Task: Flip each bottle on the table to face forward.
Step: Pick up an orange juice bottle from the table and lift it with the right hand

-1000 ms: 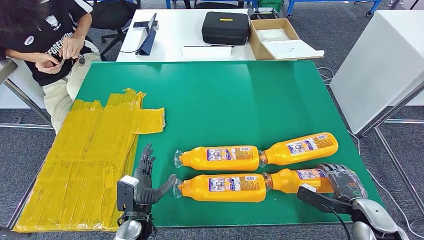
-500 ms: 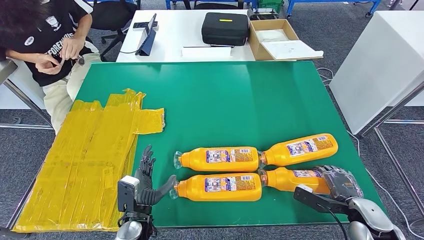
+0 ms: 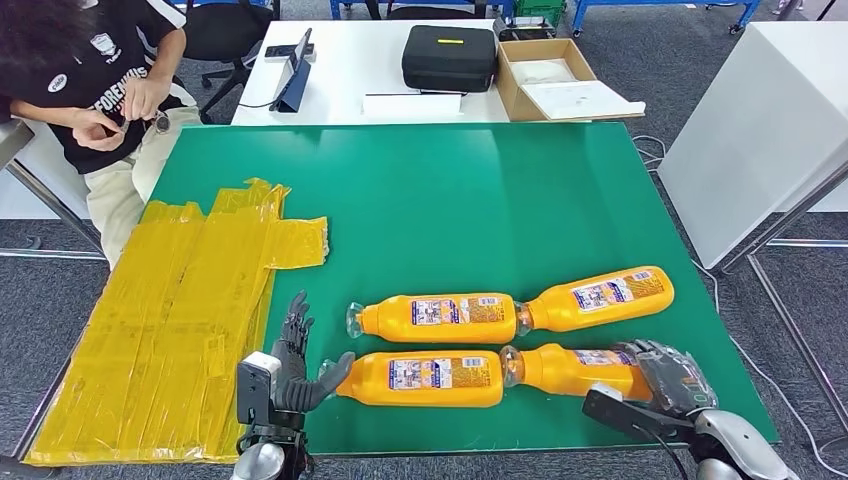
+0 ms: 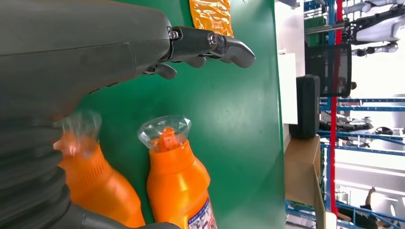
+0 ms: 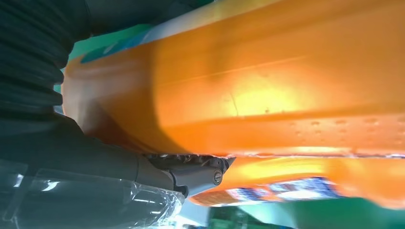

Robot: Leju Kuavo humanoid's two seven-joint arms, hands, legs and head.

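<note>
Four orange plastic bottles with printed labels (image 3: 437, 311) laid flat, lower centre of green table (image 3: 450, 190). Lower-right bottle (image 3: 570, 368) clasped at base by right hand (image 3: 672, 375). Left hand (image 3: 296, 375) fingers spread, nothing held, at lower-left bottle (image 3: 420, 378) cap. Bottles judged full, heavyish, smooth, rigid; best gripped mid-body.

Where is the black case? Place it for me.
In the head view the black case lies on the white table beyond the green table, just left of the open cardboard box.
</note>
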